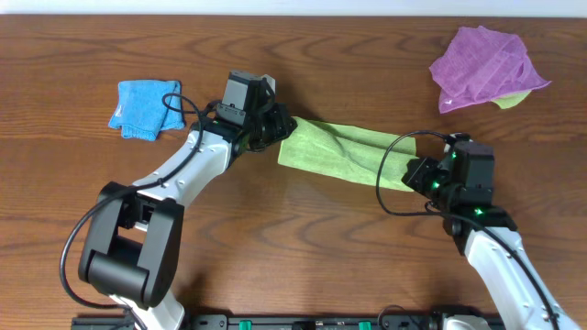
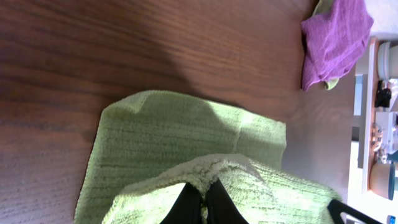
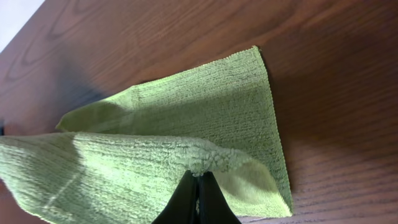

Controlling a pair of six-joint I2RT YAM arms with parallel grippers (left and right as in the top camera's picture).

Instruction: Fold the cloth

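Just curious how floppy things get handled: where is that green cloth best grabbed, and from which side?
At its two short ends, one hand coming in from each end. The green cloth lies as a long strip, so pinching an edge at both ends probably lifts it evenly; the left hand and right hand are shut on those edges now.

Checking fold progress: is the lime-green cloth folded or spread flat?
Mid-fold: the cloth lies as a long strip; left claw and right claw each pinch an upper layer lifted over the lower one.
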